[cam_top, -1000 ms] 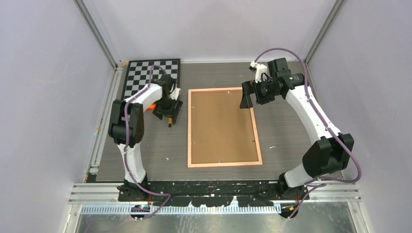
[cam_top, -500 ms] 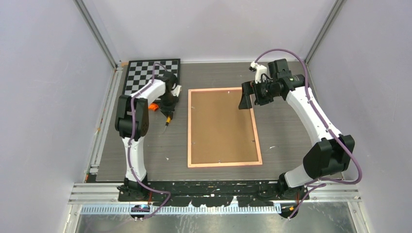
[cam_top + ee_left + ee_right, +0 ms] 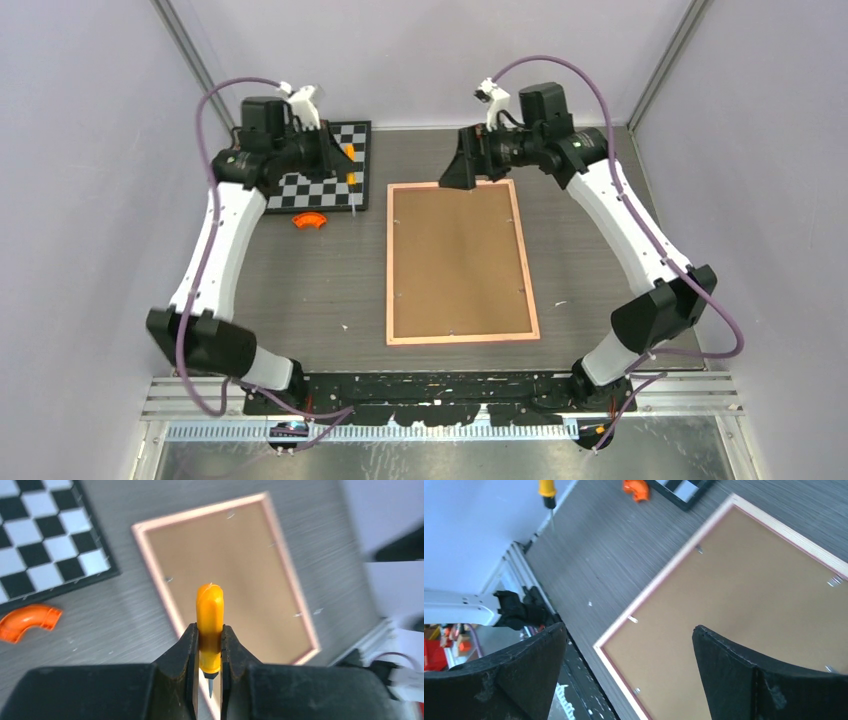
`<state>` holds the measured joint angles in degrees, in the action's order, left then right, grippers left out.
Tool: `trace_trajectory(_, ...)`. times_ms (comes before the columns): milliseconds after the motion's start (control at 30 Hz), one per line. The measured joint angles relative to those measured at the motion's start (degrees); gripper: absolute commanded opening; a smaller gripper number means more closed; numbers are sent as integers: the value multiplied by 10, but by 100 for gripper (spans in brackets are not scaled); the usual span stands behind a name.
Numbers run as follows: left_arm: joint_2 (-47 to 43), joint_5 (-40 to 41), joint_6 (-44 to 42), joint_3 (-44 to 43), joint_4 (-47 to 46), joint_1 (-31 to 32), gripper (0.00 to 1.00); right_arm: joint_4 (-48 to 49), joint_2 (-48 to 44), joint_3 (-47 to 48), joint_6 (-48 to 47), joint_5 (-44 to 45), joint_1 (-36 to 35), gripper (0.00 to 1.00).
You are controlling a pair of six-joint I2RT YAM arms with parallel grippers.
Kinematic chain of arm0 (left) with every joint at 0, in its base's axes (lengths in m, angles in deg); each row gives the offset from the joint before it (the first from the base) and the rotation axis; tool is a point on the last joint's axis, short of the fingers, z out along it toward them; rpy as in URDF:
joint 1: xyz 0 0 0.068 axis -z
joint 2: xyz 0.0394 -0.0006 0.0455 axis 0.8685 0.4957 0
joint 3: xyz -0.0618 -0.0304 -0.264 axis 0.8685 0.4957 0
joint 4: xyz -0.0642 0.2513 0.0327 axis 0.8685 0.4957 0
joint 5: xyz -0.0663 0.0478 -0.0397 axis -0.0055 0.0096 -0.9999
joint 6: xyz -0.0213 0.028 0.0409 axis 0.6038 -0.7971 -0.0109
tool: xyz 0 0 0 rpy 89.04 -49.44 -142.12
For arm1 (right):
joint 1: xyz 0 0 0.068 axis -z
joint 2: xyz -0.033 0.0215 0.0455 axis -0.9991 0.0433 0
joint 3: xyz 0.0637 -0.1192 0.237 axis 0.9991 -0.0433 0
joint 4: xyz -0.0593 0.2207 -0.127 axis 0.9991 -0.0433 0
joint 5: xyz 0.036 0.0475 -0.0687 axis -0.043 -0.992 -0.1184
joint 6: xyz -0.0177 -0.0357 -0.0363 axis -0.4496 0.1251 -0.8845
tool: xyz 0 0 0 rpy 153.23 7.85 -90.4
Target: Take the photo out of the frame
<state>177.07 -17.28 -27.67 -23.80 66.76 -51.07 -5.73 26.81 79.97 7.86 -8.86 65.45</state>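
While frame (image 3: 455,262) lies back-up, long axis near-to-far | left gripper (image 3: 210,636) pinches screwdriver (image 3: 210,607) | right gripper (image 3: 628,631) spread

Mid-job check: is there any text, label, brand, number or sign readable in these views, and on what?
No readable text in any view.
Pink-bordered picture frame with brown fibreboard back: blank, only small metal clips.
Black-and-white chessboard: plain squares, no letters or numbers.
Orange-handled screwdriver in the left gripper: no marking visible.
Small dark device on the near rail: too small to read.
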Motion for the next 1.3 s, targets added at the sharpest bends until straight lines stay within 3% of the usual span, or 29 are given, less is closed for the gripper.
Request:
trace_trajectory(200, -130, -109, 125, 42, -111, -10, 0, 64, 49, 30, 75, -32, -59, 98)
trace_trajectory(333, -175, -148, 221, 108, -190, -14, 0, 119, 78, 43, 138, -70, -90, 89)
trace_trajectory(567, -183, -167, 355, 140, -279, -15, 0, 203, 112, 60, 209, -125, -143, 73)
trace_trajectory(667, -188, -169, 400, 166, -310, -15, 0, 214, 120, 64, 220, -136, -159, 60)
trace_trajectory(800, -188, -169, 434, 187, -336, -15, 0, 221, 121, 64, 226, -148, -170, 30)
trace_trajectory(867, -188, -170, 444, 191, -344, -16, 1, 227, 121, 64, 229, -152, -168, 20)
trace_trajectory(933, -188, -172, 451, 191, -352, -18, 13, 227, 121, 64, 228, -155, -168, 12)
trace_trajectory(1033, -189, -192, 437, 189, -350, -25, 39, 220, 121, 64, 217, -158, -165, 3)
trace_trajectory(1133, -185, -220, 387, 166, -300, -30, 60, 187, 120, 64, 177, -158, -165, 1)
trace_trajectory(1300, -166, -257, 216, 78, -144, -33, 75, 98, 104, 61, 68, -152, -165, 1)
